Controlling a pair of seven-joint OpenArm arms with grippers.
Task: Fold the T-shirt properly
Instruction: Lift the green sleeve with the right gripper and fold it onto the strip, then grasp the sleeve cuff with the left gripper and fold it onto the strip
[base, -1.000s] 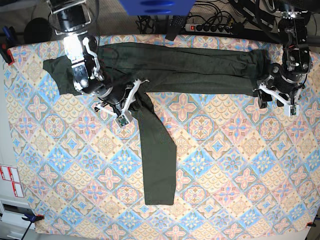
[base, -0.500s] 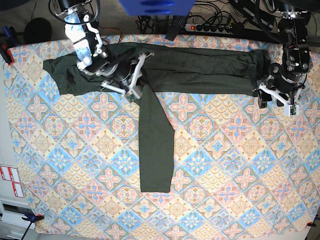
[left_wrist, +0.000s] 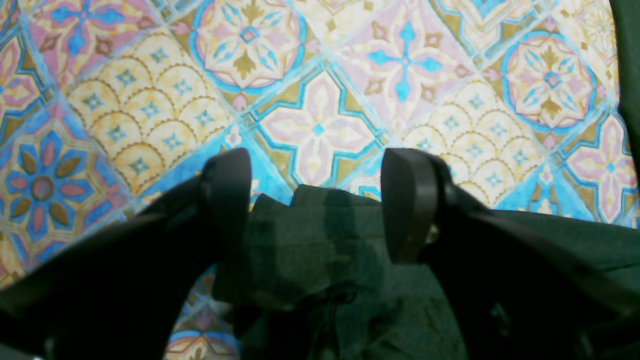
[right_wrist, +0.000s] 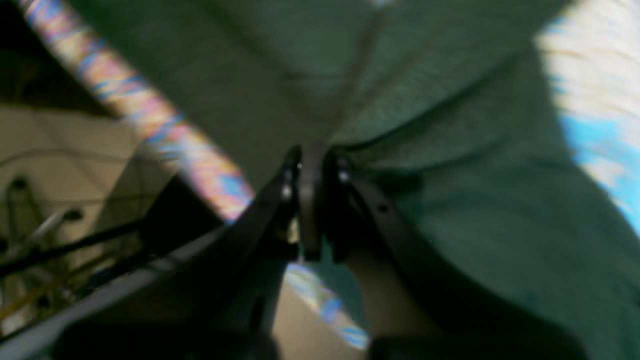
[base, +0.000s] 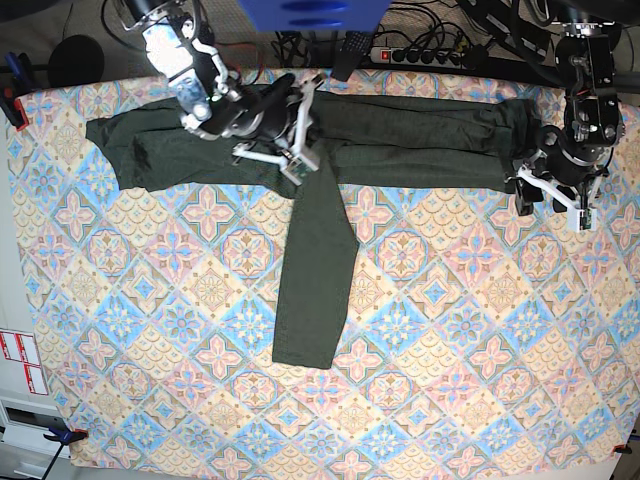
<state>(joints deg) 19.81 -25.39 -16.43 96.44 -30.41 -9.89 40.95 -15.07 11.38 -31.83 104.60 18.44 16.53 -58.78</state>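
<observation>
The dark olive T-shirt (base: 420, 140) lies as a long band along the far edge of the table, and one sleeve (base: 312, 280) runs down toward the middle. My right gripper (base: 300, 135) is over the shirt where that sleeve begins. In the right wrist view it (right_wrist: 312, 167) is shut on a pinched ridge of the T-shirt (right_wrist: 450, 210). My left gripper (base: 553, 200) hovers at the band's right end. In the left wrist view it (left_wrist: 320, 200) is open, and the T-shirt's bunched edge (left_wrist: 310, 240) lies between and below its fingers (left_wrist: 227, 195).
A patterned tile-print cloth (base: 450, 330) covers the table. A power strip (base: 420, 55) and cables lie behind the far edge, next to a blue object (base: 310, 12). A red clamp (base: 10, 105) grips the left edge.
My right gripper has moved up and to the right with the shirt pinched in it, and the sleeve has been dragged up and to the right with it. The left arm has not moved.
</observation>
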